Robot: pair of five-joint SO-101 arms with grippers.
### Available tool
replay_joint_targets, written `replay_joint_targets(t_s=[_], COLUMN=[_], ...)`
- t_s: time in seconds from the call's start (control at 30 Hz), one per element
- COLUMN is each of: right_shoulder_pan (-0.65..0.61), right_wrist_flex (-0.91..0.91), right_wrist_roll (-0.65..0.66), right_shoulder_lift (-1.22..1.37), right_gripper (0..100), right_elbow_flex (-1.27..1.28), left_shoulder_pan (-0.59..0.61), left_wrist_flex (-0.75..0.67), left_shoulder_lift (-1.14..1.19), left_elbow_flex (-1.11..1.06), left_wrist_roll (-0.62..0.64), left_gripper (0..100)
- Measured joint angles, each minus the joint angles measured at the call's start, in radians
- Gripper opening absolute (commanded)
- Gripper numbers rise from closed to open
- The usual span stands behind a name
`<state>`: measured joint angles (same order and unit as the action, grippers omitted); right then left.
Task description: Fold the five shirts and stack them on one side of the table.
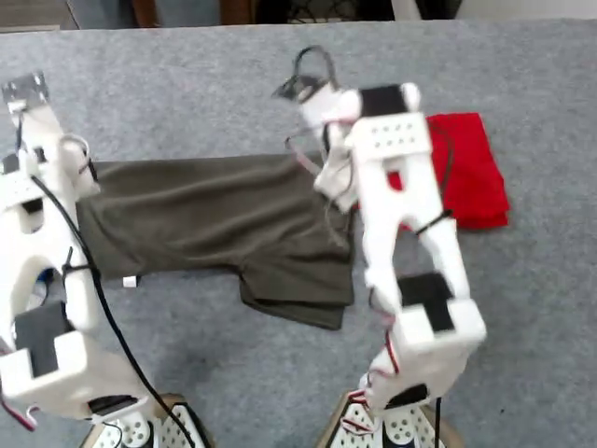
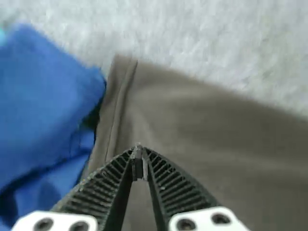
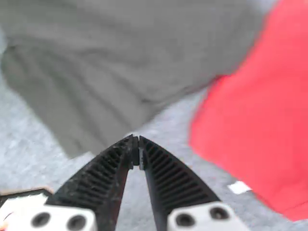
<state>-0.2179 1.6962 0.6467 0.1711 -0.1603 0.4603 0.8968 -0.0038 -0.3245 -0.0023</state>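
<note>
An olive shirt [image 1: 215,219] lies spread flat across the middle of the grey table [image 1: 187,84], one sleeve pointing toward the front edge. My left gripper [image 1: 84,177] is at the shirt's left end; in the left wrist view it [image 2: 138,155] is shut just above the olive shirt [image 2: 216,139], beside its hem. A blue shirt [image 2: 43,106] lies right next to that hem. My right gripper [image 1: 326,187] is at the shirt's right end. Its wrist view shows it [image 3: 134,144] shut and empty over bare table, between the olive shirt [image 3: 110,62] and a folded red shirt [image 3: 260,120].
The folded red shirt [image 1: 476,173] rests at the back right of the table. A sliver of blue cloth [image 1: 42,278] peeks out under the left arm. Open grey table lies behind the olive shirt and at the front right.
</note>
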Motion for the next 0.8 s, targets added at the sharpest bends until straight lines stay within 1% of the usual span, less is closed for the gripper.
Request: replay_joint_targets(t_s=[0.13,0.27,0.33,0.4,0.5,0.67,0.8], right_shoulder_pan=[-0.069,-0.137,-0.163,-0.173,-0.181,-0.190,-0.238], right_wrist_flex=[-0.138,-0.276,-0.322,-0.341,-0.350,-0.348,-0.273], right_wrist_roll=[0.000,0.000,0.000,0.000,0.000,0.000,0.000], right_shoulder_lift=[-0.141,-0.176,-0.178,-0.178,-0.187,-0.195,-0.242], right_gripper=[1.2,1.2,1.2,1.2,1.2,1.2,1.2], right_elbow_flex=[0.347,0.638,0.736,0.798,0.848,0.891,0.884], left_shoulder_pan=[0.029,0.031,0.035,0.044,0.055,0.055,0.055], left_wrist_flex=[-0.153,-0.341,-0.416,-0.463,-0.502,-0.509,-0.509], left_shoulder_lift=[-0.081,-0.107,-0.107,-0.107,-0.109,-0.109,-0.109], left_elbow_flex=[-0.229,-0.413,-0.465,-0.473,-0.485,-0.488,-0.488], left_wrist_roll=[-0.003,-0.003,-0.002,-0.002,-0.002,-0.002,-0.002], left_gripper=[3,3,3,3,3,3,3])
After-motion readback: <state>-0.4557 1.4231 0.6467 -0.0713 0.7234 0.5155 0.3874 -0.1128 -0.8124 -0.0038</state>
